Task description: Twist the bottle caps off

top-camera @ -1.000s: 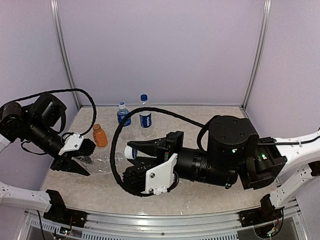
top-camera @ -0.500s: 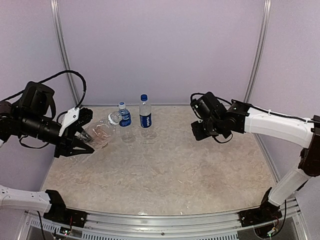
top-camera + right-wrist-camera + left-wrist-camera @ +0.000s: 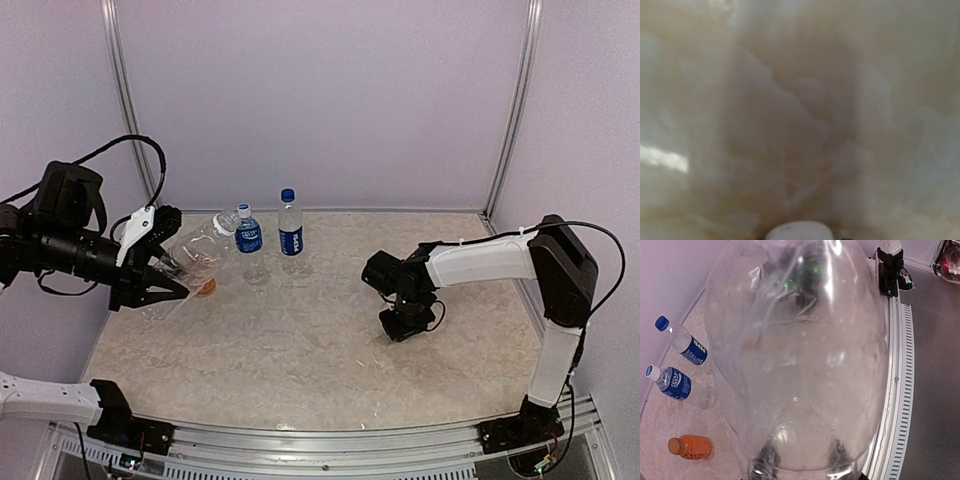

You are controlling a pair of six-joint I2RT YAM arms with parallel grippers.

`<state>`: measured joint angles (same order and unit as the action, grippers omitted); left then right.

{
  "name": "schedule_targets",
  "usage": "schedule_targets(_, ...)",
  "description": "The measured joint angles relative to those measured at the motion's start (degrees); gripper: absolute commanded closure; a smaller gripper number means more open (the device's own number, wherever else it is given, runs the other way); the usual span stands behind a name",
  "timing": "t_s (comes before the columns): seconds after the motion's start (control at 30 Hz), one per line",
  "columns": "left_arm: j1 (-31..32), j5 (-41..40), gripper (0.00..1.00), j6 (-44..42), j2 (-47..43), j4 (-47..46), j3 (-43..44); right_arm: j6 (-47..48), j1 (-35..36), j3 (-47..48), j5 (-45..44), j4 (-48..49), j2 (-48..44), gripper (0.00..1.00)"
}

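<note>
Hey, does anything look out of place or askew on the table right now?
The unlabelled clear bottle is held steeply tilted in the left gripper instead of standing on the table, while the two blue-labelled bottles stand upright. No spill shows.

Table (image 3: 330, 360) before me: beige marbled | left labelled bottle (image 3: 248, 240), right labelled bottle (image 3: 291, 238) upright at back | orange bottle (image 3: 690, 447) nearer my left.

Even soft light, faint shadows – glare streaks on clear bottle (image 3: 800, 360); right wrist view blurred, too close.
</note>
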<state>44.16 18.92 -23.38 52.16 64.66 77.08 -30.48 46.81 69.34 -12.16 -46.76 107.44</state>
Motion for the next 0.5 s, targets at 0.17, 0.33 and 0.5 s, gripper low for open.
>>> schedule_targets(0.17,0.00,-0.11,0.76,-0.15,-0.15,0.00,0.00,0.52,-0.07,2.64,1.05,-1.64,0.90,0.01)
schedule_targets(0.33,0.00,0.17,0.75,-0.57,-1.40,-0.74,-0.72,1.27,0.44,11.34,0.74,-6.95,0.87,0.01)
schedule_targets(0.5,0.00,1.62,0.75,-0.70,-2.95,-2.01,-1.53,8.74,6.14,25.38,0.11,-4.24,-2.08,0.02)
